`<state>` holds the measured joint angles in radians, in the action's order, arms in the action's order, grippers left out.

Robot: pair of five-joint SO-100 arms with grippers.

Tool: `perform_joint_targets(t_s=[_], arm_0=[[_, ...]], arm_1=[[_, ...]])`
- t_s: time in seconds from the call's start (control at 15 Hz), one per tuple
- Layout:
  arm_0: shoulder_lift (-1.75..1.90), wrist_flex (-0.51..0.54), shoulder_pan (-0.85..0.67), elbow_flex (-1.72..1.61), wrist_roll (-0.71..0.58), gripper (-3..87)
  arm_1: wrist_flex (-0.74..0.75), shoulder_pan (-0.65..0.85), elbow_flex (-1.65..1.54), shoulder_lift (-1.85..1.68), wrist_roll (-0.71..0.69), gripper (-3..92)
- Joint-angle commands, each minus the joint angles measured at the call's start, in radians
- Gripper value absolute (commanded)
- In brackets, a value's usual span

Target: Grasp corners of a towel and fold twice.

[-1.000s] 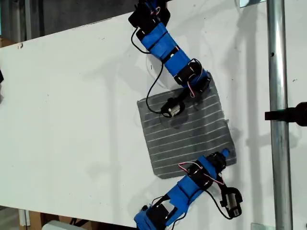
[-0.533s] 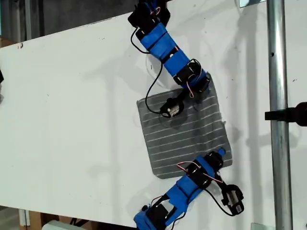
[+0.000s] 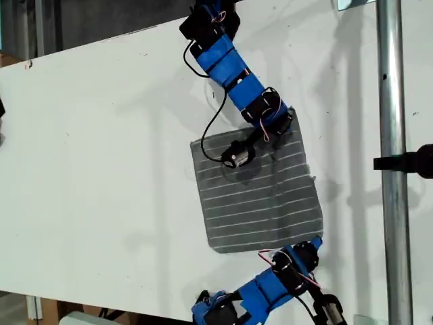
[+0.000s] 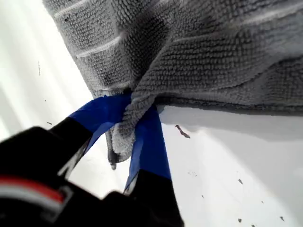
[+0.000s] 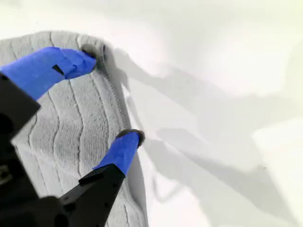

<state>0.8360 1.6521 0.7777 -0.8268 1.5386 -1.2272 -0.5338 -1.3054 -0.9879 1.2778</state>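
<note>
Our first gripper [image 4: 135, 113] is pinching a corner [image 4: 120, 142] of the towel [image 4: 213, 52]. The grey cloth is bunched between the blue jaws, and its hemmed tip hangs out behind them. Our second gripper [image 5: 110, 94] is spread wide and holds nothing, with one finger near a rounded corner and the other further along the towel's edge.

In the exterior view the striped towel [image 3: 260, 193] lies flat and unfolded on the white table [image 3: 101, 135], right of the middle. One arm [image 3: 233, 68] reaches in from the far side to the towel's far-right corner. Another arm [image 3: 281, 284] comes from the near side to the near-right corner — our first gripper is on the far arm, our second on the near one. A metal pole [image 3: 391, 169] runs down the exterior view's right.
</note>
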Motion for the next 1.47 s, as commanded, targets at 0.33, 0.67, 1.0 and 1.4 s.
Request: perform_joint_targets(t_s=[0.33,0.67,1.0,1.4], arm_0=[[0.124,-0.032,-0.017,0.028,-0.064,25.2],[0.097,-0.15,-0.11,0.028,-0.144,24.2],[-0.043,-0.198,-0.124,0.023,-0.117,25.0],[-0.187,-0.229,-0.091,0.011,-0.002,6.0]], arm_1=[[-0.018,0.021,0.0,-0.035,0.0,-0.3],[-0.018,0.02,0.002,-0.037,0.003,-0.3],[-0.023,0.006,-0.005,-0.037,0.014,-0.3],[-0.026,0.0,-0.009,-0.038,0.025,-0.3]])
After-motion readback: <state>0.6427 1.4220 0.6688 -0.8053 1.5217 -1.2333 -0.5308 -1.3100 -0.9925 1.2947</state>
